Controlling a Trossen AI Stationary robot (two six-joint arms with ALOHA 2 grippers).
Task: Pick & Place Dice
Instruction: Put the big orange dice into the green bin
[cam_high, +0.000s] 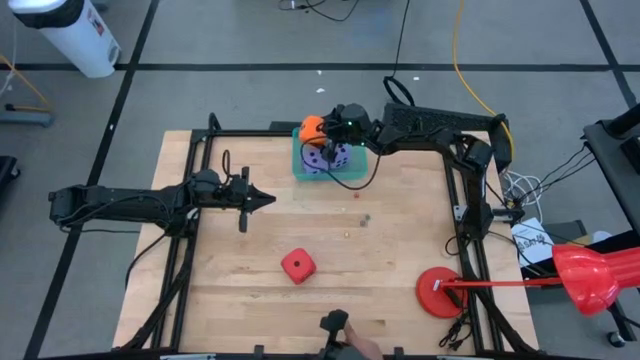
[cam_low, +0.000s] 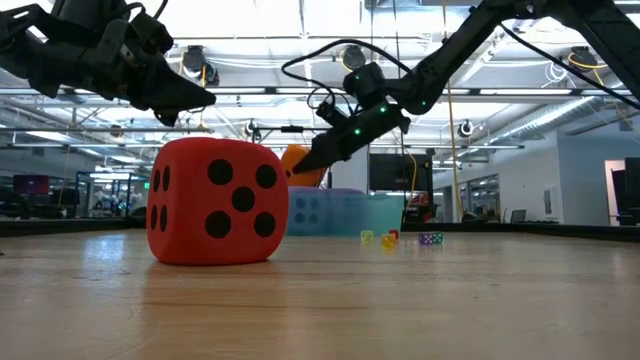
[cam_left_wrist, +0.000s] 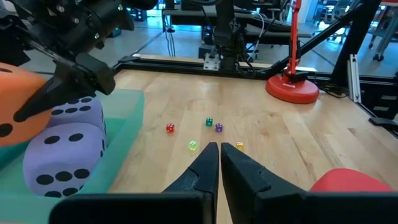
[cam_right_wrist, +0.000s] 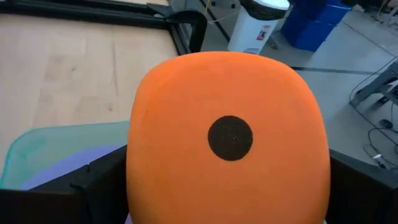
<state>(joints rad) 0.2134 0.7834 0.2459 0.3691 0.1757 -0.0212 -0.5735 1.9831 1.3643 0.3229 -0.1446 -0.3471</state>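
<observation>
We see the right pincer (cam_high: 322, 133) over the far side of the wooden surface (cam_high: 400, 260), above the teal bin (cam_high: 302, 166), w/ the orange die (cam_high: 311, 127) between its fingers; in the right wrist view the die fills the frame, one dark pip facing us, dark fingers (cam_right_wrist: 99, 186) at both flanks. Jaws stand spread very wide, and we can't tell if they press the die's sides or just bracket it. The die is soft-looking, foam-like, rounded corners, and sits above the two purple dice (cam_high: 330, 157) already in the bin. In the left wrist view those two are side by side, pale lilac w/ dark pips, same plush look; the bin is translucent, thin-walled plastic. The left pincer (cam_high: 268, 201) hangs above the surface's left-middle, fingers pressed together to a point, holding nothing. The red die (cam_high: 297, 265) lies alone on bare wood nearer the front edge, well apart from the bin; low view shows its five-pip face, matte, w/ rounded edges. Count: 4 big dice, i.e. 1 orange, 2 purple, 1 red. Approx. 5 tiny hard dice (cam_left_wrist: 209, 122), translucent, mixed colours, scattered mid-surface. One red round base (cam_high: 440, 293) sits at the front right corner.
</observation>
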